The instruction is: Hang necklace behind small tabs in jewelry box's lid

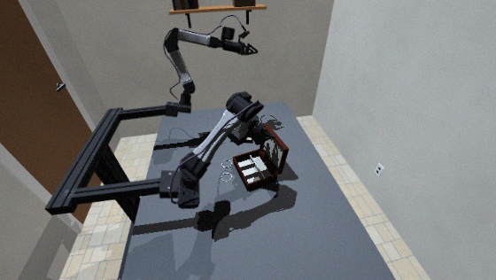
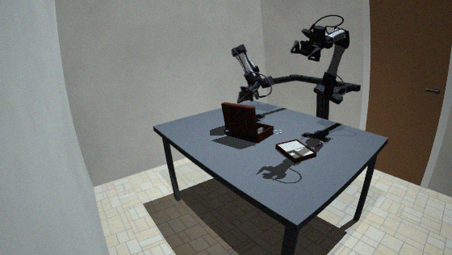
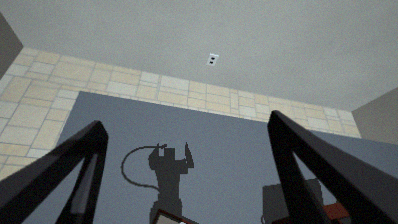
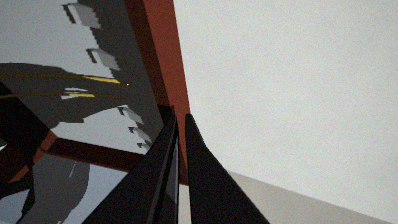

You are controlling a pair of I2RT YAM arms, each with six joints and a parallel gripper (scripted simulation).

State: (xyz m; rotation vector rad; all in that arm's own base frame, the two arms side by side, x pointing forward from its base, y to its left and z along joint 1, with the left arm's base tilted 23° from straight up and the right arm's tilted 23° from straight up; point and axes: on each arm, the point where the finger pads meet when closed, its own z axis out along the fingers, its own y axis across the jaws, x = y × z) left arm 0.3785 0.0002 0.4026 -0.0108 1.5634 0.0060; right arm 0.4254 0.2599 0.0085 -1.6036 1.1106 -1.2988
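The right gripper's fingers are clenched on nothing visible, narrowed perhaps to work beside the raised lid (image 1: 283, 156) (image 2: 240, 121) (image 4: 159, 45); gold necklace strands (image 4: 102, 79) cross its lining, their catch on the tabs (image 4: 103, 58) unclear; the left gripper (image 1: 251, 50) (image 2: 303, 53) (image 3: 187, 122) hangs wide open, well apart, presumably spare.
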